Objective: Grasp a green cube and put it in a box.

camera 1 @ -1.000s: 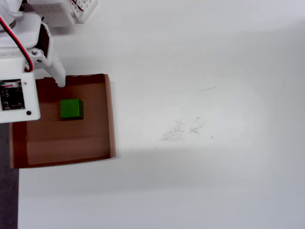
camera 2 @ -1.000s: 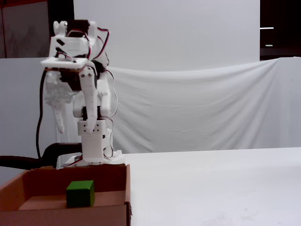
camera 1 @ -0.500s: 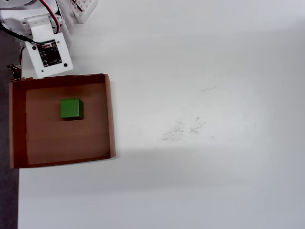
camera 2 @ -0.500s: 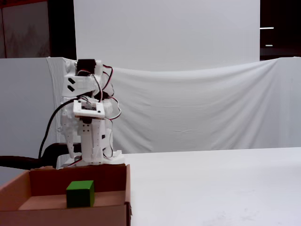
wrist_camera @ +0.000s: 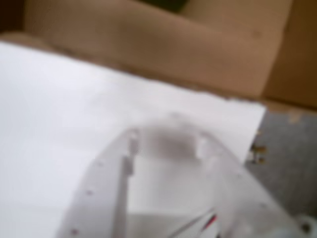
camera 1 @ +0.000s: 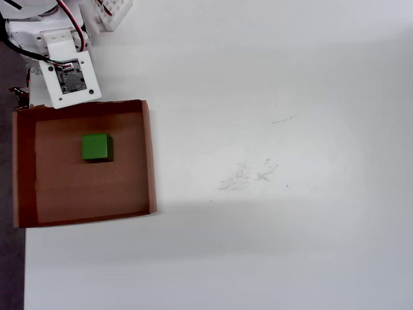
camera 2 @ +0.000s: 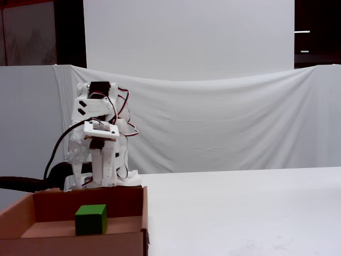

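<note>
One white plastic robot arm (camera 1: 55, 48), one shallow square brown cardboard box (camera 1: 150, 155), one small bright-green cube (camera 1: 96, 147) and one white desk (camera 1: 277, 161) made up the scene. In the overhead view the arm sat folded at the far left top corner, a small dark circuit board (camera 1: 70, 79) on its white plate facing up and red and black wires (camera 1: 64, 11) looping over it; the plate's lower edge came just over the box's top wall. Below it the box lay at the desk's left edge, its four low walls standing and its flat floor plain, with a dark strip of floor (camera 1: 10, 258) showing past its left side. The cube rested on the box floor, in the upper half and a little right of the middle, apart from every wall; its faces looked matte and unmarked, its top a clean square of even green with a darker side showing along the right. To the right the desk carried only a few faint grey scuff marks (camera 1: 248, 173). In the fixed view the arm (camera 2: 98, 144) stood hunched behind the box (camera 2: 144, 213), a black cable (camera 2: 21, 184) trailing off left, a white cloth backdrop (camera 2: 224, 122) hanging behind, and the cube (camera 2: 90, 219) sat upright inside the near part of the tray. The wrist view was heavily blurred: a pale rounded shape that seemed to be the tool (wrist_camera: 166, 163) hung over white desk, with the brown box wall (wrist_camera: 148, 49) beyond it, and I could not tell whether its fingers were spread or pressed together.
</note>
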Motion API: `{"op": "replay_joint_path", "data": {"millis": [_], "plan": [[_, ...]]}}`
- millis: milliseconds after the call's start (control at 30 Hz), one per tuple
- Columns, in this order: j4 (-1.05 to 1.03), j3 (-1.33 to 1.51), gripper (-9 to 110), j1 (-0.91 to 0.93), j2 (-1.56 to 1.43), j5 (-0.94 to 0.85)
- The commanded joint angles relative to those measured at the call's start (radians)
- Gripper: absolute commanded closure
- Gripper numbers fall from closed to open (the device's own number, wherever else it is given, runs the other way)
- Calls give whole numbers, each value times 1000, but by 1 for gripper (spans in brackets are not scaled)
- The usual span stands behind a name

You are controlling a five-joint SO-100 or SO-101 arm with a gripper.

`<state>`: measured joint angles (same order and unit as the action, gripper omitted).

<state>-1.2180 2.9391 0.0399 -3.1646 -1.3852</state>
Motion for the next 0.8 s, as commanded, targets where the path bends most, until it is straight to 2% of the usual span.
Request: {"op": "replay_joint_path", "data": {"millis": [0,533,767], "plan": [[-3,25,87,-9,-18,-40],[-11,32,89,-12,-20,-26],[-9,32,86,-34,-20,-20]]}}
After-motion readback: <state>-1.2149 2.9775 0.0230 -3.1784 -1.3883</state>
